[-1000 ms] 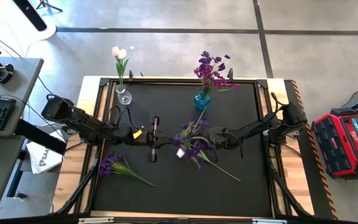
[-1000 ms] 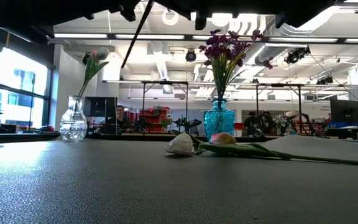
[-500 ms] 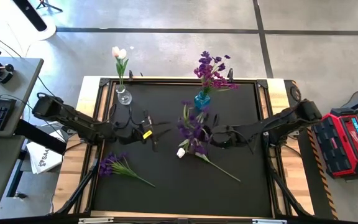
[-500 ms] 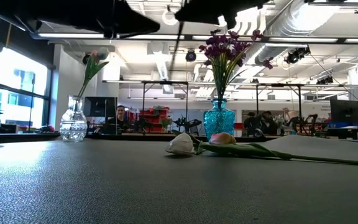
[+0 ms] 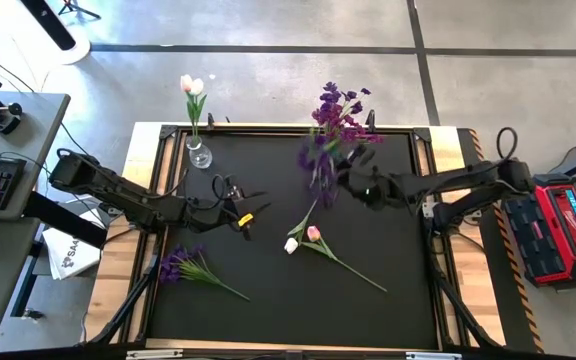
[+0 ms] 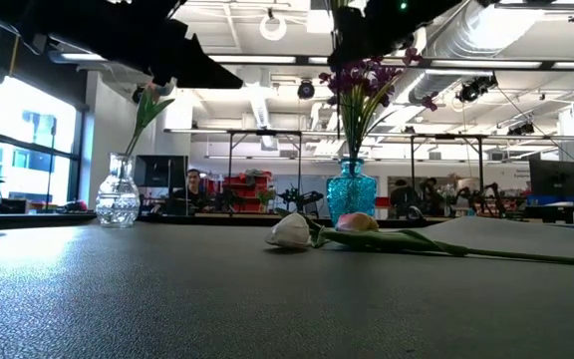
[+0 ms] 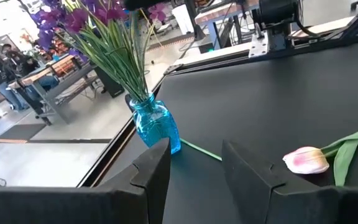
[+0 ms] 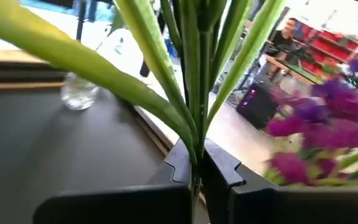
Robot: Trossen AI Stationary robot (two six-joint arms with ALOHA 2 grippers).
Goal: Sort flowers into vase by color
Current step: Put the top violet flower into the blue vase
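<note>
Your right gripper [image 5: 353,180] is clamped shut on a purple flower bunch [image 5: 318,165], pinching the green stems [image 8: 194,93] between its fingers [image 8: 219,171]. It holds the bunch above the mat [image 5: 368,320] near the far edge, just beside the blue vase [image 7: 156,124], which already carries purple flowers [image 5: 340,108]. From above, the lifted bunch hides most of that vase, so you cannot tell whether the stems touch it.

Your left gripper [image 5: 249,215] sits over the left half of the mat with its fingers [image 7: 157,171] partly apart and nothing between them.

Two tulips lie flat near the middle of the mat: a white tulip [image 5: 291,244] and a pink tulip [image 5: 313,233], buds just beside each other, stems running apart. One long stem runs toward the near right corner.

Another purple bunch [image 5: 180,264] lies near the left edge, toward the near left corner.

The clear vase [image 5: 199,154] stands at the far left corner, holding a white and pink tulip pair [image 5: 191,85].

A person [image 6: 193,184] sits in the room beyond the far edge.
</note>
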